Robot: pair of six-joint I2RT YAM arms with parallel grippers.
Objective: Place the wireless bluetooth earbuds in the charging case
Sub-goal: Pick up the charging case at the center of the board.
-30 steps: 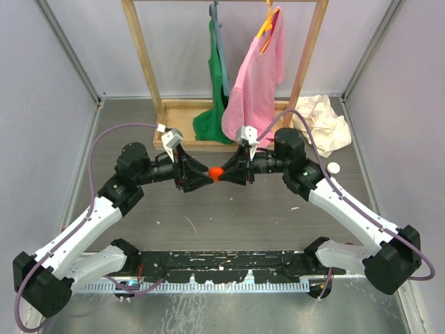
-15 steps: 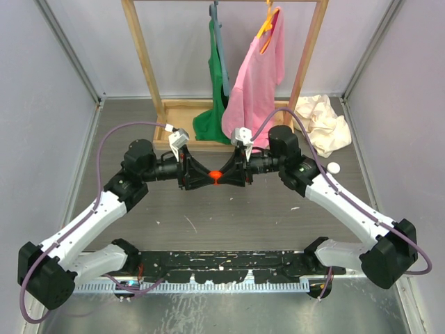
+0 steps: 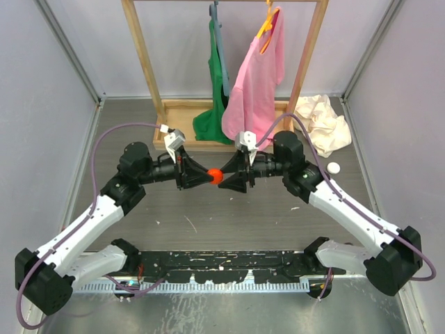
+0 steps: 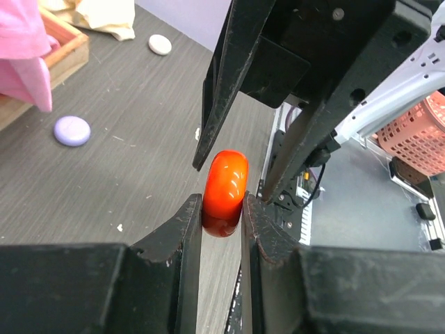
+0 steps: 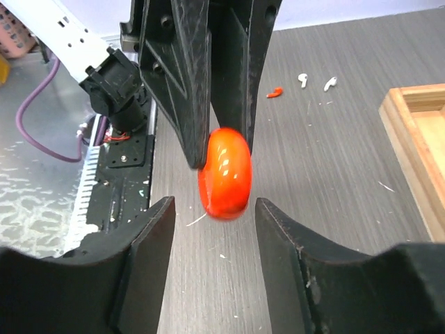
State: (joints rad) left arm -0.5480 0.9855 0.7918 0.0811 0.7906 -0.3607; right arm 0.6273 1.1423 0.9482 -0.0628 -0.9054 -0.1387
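Count: 1 orange case [image 3: 215,175], 2 white earbuds [image 5: 302,78] [image 5: 330,83], 1 orange scrap [image 5: 275,92], 2 round discs [image 4: 160,44] [image 4: 72,130], 2 hung tops [image 3: 212,122] [image 3: 257,83], 1 cream cloth [image 3: 321,122], 1 wooden rack [image 3: 144,62].

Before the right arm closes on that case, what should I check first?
1. Left gripper clamped on the orange case: ok.
2. Right gripper open, a finger on each side of the case with gaps: ok.
3. Case lid open for loading: cannot tell, no seam shows.
4. Two white earbuds in view on the table: ok.
5. Earbuds in a gripper: not ok.
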